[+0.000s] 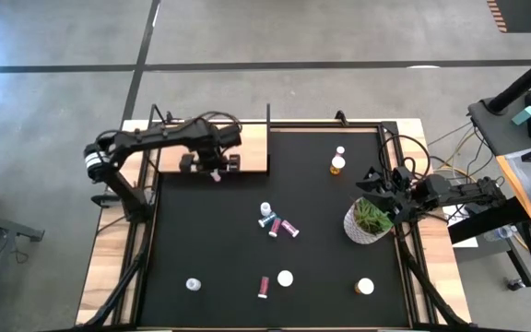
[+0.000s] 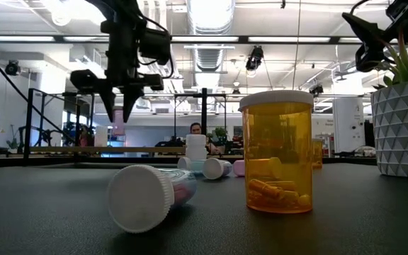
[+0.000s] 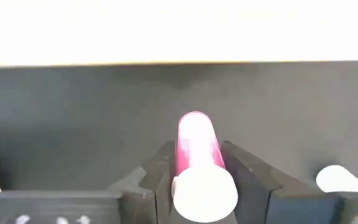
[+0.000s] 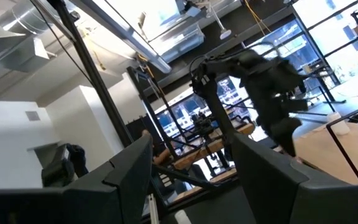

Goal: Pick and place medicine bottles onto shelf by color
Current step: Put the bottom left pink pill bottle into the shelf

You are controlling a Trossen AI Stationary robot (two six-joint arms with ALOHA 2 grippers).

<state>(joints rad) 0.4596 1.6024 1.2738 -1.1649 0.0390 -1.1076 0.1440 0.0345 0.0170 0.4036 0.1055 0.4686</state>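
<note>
Over the shelf's (image 1: 247, 148) near edge, the left gripper (image 1: 216, 173) squeezes a pink bottle (image 3: 196, 146) tight. The right gripper (image 1: 373, 182) waits by the plant pot (image 1: 368, 221) with fingers apart, holding nothing

arms: two, dark, jointed, matte black links | left arm (image 1: 146, 138): white band near its base, black cables along it | right arm (image 1: 450, 192): black, cables trailing off it | left pincer (image 3: 194, 180): two dark angular fingers | right pincer (image 4: 191, 180): two broad dark fingers
</note>
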